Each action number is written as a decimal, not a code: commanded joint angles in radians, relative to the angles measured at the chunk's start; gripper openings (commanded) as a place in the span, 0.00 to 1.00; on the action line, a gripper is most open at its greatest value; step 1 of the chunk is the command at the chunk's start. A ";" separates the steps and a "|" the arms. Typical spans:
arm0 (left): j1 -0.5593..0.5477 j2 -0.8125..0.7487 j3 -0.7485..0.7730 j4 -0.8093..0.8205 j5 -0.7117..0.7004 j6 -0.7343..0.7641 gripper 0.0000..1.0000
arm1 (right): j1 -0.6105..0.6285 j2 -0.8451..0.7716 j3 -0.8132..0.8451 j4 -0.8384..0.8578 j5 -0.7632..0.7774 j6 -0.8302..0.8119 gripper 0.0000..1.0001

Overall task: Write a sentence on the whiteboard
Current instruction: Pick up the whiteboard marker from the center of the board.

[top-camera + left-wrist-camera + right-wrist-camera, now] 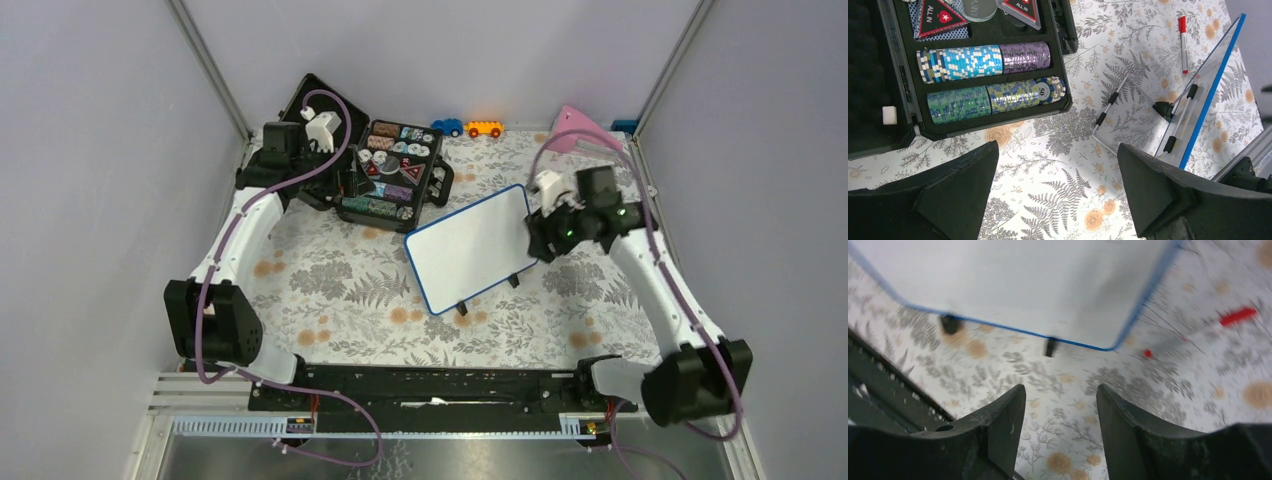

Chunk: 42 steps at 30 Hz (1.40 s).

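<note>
Right hand [1060, 390] partway open, fingers apart, nothing between them; it hangs over the floral table [340, 290] just off the right edge of the whiteboard [470, 250], clear of it in the wrist view; left hand [1057, 150] spread wide, nothing in it, hovering over the open black case [1062, 70] at far left; whiteboard sits mid-table, turned at an angle, propped at a tilt on two black feet [950, 324] and a wire stand [1108, 112]; thin blue frame all round; face shows plain white in the top and right wrist views; red-capped marker [1183, 42] lies flat on the table near the board's right side, blurred in the right wrist view; case holds rows of poker chips [983, 57]; blue toy car [447, 127] and orange toy car [484, 128] sit side by side at the far edge.
</note>
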 commanded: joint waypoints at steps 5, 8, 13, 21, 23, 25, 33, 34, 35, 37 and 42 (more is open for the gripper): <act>0.002 -0.011 0.051 0.036 0.042 -0.033 0.99 | -0.476 0.227 0.172 0.074 -0.127 0.221 0.68; 0.002 -0.027 0.044 0.048 0.034 -0.039 0.99 | -0.485 0.286 0.156 0.161 0.007 0.288 0.67; 0.002 -0.058 0.035 0.056 0.008 -0.046 0.99 | -0.479 0.347 0.116 0.288 0.095 0.422 0.67; 0.002 -0.096 0.021 0.070 -0.071 -0.013 0.99 | -0.359 0.453 0.090 0.396 0.300 0.511 0.65; 0.002 -0.104 0.013 0.070 -0.067 -0.017 0.99 | -0.351 0.505 0.104 0.397 0.330 0.529 0.64; 0.002 -0.110 0.008 0.070 -0.067 -0.018 0.99 | -0.348 0.549 0.124 0.380 0.334 0.537 0.64; 0.002 -0.112 0.003 0.078 -0.074 -0.019 0.99 | -0.324 0.618 0.113 0.398 0.346 0.535 0.63; 0.002 -0.109 0.002 0.078 -0.072 -0.020 0.99 | -0.324 0.626 0.111 0.401 0.350 0.534 0.62; 0.002 -0.106 0.001 0.078 -0.072 -0.021 0.99 | -0.324 0.635 0.112 0.404 0.352 0.531 0.62; 0.002 -0.101 -0.002 0.078 -0.072 -0.023 0.99 | -0.324 0.649 0.115 0.408 0.355 0.530 0.60; 0.002 -0.094 -0.002 0.078 -0.075 -0.020 0.99 | -0.323 0.689 0.127 0.408 0.366 0.521 0.57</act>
